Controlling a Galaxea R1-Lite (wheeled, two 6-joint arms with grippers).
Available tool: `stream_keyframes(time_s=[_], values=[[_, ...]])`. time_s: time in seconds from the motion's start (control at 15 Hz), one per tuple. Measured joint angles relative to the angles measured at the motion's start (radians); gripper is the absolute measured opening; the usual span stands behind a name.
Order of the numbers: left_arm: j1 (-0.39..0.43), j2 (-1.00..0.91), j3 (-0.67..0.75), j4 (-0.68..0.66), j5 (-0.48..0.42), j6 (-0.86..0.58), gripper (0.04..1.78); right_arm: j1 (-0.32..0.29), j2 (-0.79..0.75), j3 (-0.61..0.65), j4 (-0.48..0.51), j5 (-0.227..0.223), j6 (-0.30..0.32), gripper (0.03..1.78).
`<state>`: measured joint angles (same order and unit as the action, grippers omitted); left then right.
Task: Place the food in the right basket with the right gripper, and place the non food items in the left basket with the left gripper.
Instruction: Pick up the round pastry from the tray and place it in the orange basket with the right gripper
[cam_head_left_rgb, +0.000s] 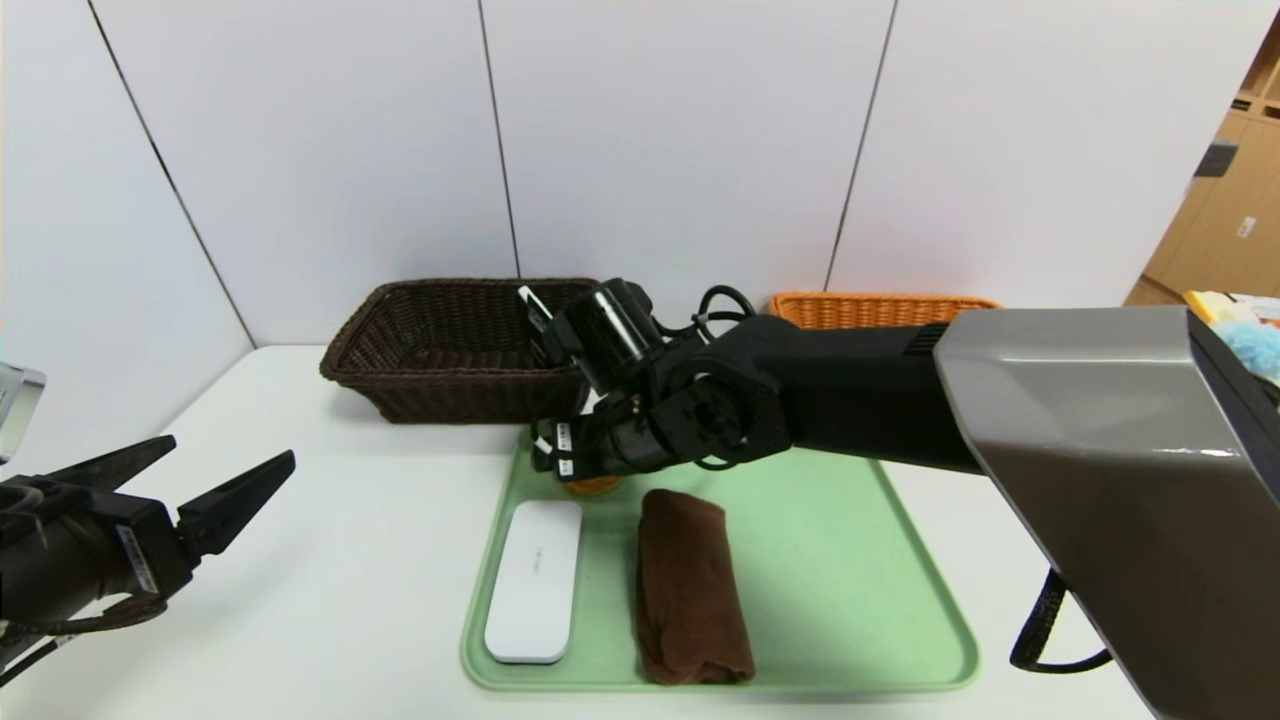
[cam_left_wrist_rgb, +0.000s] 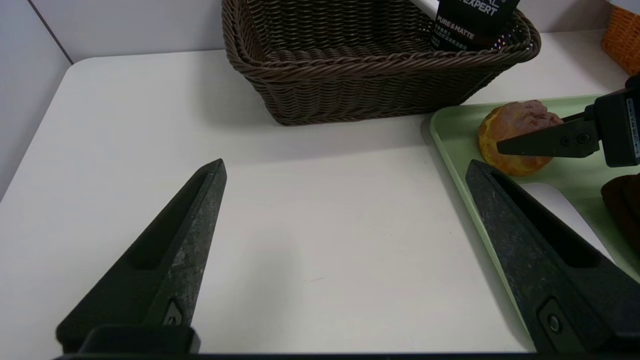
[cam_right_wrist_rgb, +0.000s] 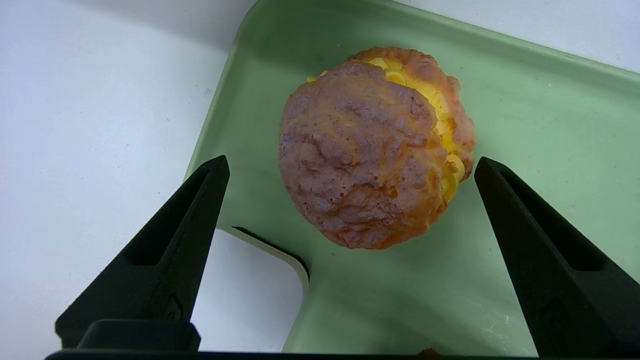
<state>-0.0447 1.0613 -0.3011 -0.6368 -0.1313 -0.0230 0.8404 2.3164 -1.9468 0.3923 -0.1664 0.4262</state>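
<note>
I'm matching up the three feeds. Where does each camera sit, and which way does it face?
Head: high on the torso, looking down at the green tray; both arms show, right hand over the tray.
Left wrist: behind the open left hand, facing the dark brown basket.
Right wrist: behind the open right hand, looking down at the bun.
Both wrist views share the bun and tray.
</note>
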Motion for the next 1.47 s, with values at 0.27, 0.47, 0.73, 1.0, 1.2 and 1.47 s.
stream_keyframes(time_s=[0.27, 0.47, 0.73, 1.0, 1.2, 1.47], values=[[0.000, 0.000, 0.004, -0.009, 0.000, 0.001, 1.69, 0.000, 0.003, 0.000, -0.003, 0.000, -0.007, 1.24], [0.000, 0.002, 0.003, -0.008, 0.000, 0.002, 1.69, 0.000, 0.003, 0.000, -0.002, 0.000, -0.007, 0.89], [0.000, 0.005, -0.003, -0.008, -0.001, 0.002, 1.69, 0.000, -0.004, 0.000, 0.000, -0.002, -0.008, 0.43], [0.000, 0.011, -0.005, -0.008, -0.001, 0.003, 1.69, 0.003, -0.063, 0.004, 0.003, -0.003, -0.028, 0.43], [0.000, 0.021, -0.012, -0.015, -0.001, 0.003, 1.69, 0.017, -0.146, 0.031, 0.003, -0.003, -0.053, 0.43], [0.000, 0.030, -0.015, -0.016, -0.001, 0.004, 1.69, 0.024, -0.290, 0.078, 0.000, -0.001, -0.111, 0.43]])
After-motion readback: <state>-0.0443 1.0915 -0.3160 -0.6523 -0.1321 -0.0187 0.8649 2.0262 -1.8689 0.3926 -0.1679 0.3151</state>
